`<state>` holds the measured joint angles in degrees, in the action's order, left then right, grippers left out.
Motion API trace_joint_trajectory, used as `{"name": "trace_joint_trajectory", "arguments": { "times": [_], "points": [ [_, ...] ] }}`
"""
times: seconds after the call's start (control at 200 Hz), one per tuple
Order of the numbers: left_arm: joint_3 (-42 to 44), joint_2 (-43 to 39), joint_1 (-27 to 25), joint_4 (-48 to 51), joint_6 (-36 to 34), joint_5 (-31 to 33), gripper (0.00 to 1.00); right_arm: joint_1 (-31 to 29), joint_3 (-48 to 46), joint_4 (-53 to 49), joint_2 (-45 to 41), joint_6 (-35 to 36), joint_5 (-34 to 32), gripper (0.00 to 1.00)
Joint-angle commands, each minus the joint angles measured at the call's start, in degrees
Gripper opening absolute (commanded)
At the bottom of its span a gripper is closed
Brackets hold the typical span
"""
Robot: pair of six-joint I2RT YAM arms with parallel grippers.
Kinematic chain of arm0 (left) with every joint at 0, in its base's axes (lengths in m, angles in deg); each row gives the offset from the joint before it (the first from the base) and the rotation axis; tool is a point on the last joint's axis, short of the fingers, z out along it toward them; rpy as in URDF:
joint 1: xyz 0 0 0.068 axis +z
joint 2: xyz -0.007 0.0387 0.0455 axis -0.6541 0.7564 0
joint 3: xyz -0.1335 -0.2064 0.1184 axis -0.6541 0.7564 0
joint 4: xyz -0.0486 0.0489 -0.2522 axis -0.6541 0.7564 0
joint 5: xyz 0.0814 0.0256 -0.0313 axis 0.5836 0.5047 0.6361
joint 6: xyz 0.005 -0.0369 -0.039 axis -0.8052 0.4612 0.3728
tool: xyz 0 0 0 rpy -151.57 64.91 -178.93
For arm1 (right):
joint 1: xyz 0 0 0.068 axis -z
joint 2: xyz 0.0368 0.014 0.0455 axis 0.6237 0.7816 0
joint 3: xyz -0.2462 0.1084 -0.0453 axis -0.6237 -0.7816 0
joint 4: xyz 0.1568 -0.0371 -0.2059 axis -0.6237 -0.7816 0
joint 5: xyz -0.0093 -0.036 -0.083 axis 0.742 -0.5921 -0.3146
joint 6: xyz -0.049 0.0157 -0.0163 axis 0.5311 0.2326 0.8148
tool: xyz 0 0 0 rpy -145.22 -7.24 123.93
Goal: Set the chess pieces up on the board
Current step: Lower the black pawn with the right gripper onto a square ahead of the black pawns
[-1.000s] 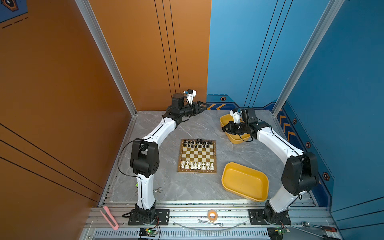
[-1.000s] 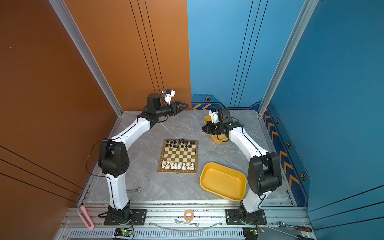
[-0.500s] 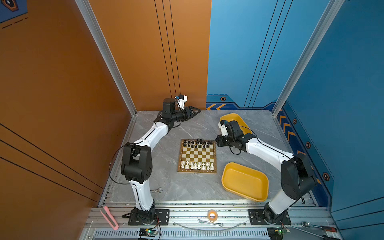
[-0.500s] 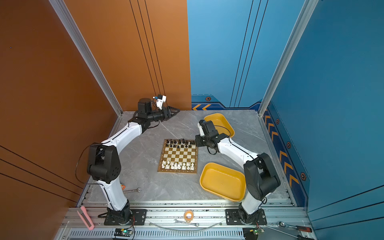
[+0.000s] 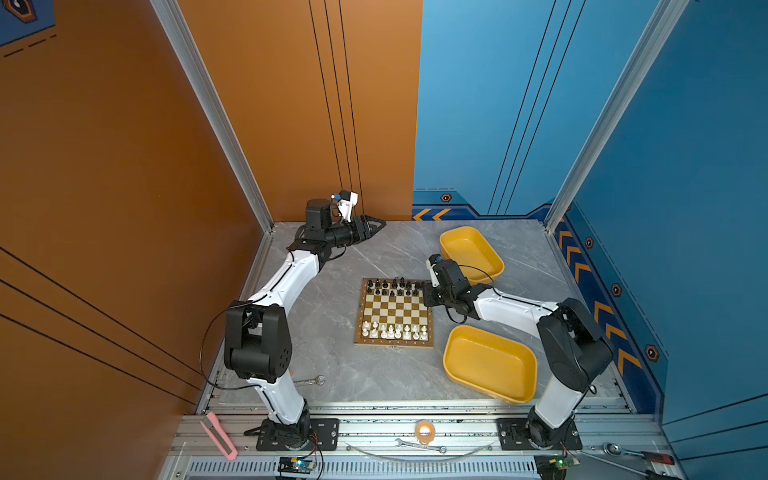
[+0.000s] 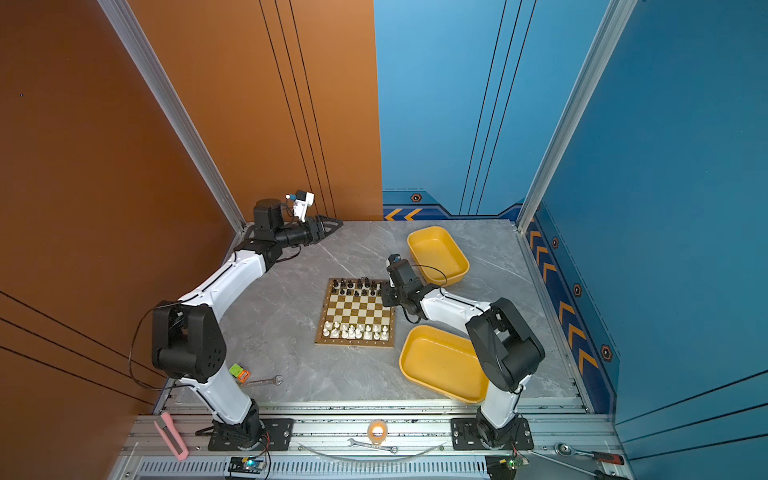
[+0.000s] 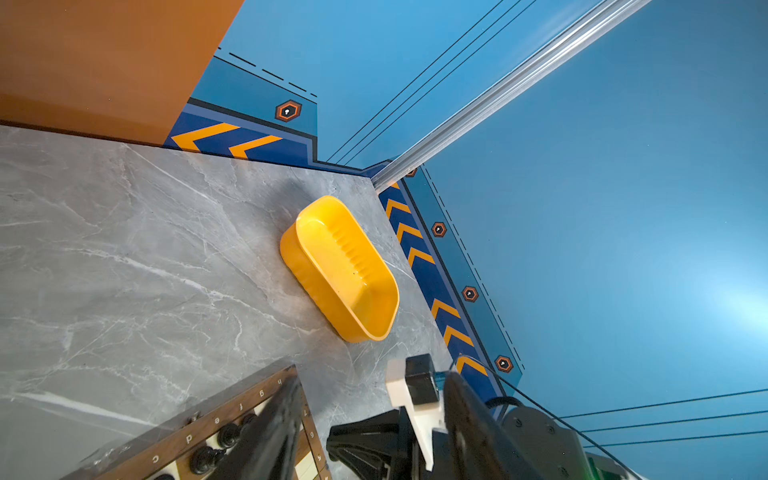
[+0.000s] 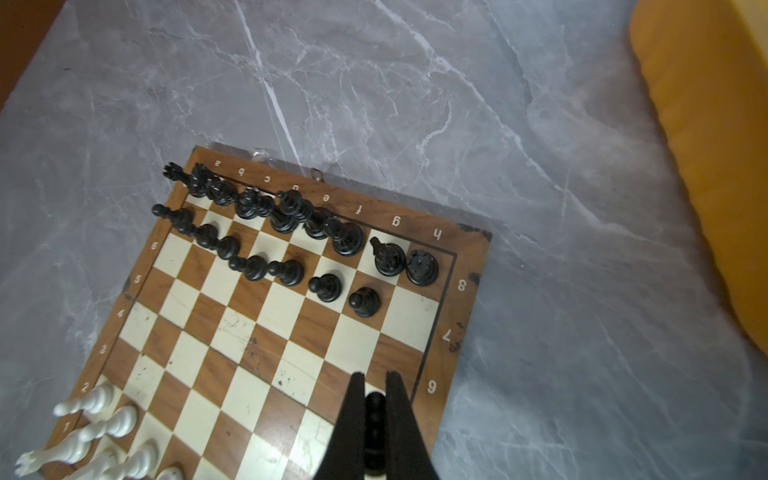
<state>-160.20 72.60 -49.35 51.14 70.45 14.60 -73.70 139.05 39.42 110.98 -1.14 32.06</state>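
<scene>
Our right fingers [image 8: 353, 411] pinch a black piece [image 8: 375, 409] whose long axis seems to run along them, rounded end toward the tips. Its other end is cut off at the frame edge, so we cannot name its kind. The fingers hang over the right edge of the board [image 8: 455, 309]. The one empty square [image 8: 413, 320] in the black pawn row [image 8: 286, 272] lies just beyond the tips, toward the board's far right corner, so the right arm is much the nearer. Our left fingers [image 7: 276, 440] stand spread and empty at the far left of the tabletop [image 5: 332, 365], well apart from the board. In both top views the right wrist hides the fingertips, so we cannot tell how high the piece hangs.
</scene>
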Motion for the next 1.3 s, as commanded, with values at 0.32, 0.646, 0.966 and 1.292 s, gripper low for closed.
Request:
{"name": "trace_joint_trajectory", "arguments": {
  "times": [0.32,0.646,0.966,1.292],
  "points": [
    [1.04,-3.98,0.48,3.95,-4.83,2.73,0.56,-2.62,-8.27,17.09,2.20,-0.96,-8.72,0.00],
    [1.09,-4.79,-0.26,5.33,-7.43,2.73,0.55,-4.70,-12.13,25.60,5.56,-0.98,-12.75,0.00],
    [2.55,-5.66,-0.30,4.61,-8.48,2.18,0.55,-7.15,-14.69,29.46,6.68,-1.62,-16.04,0.04],
    [3.23,-5.90,-0.43,4.03,-8.33,1.85,0.54,-8.21,-15.74,27.48,4.91,-1.57,-17.79,0.17]
  ]
}}
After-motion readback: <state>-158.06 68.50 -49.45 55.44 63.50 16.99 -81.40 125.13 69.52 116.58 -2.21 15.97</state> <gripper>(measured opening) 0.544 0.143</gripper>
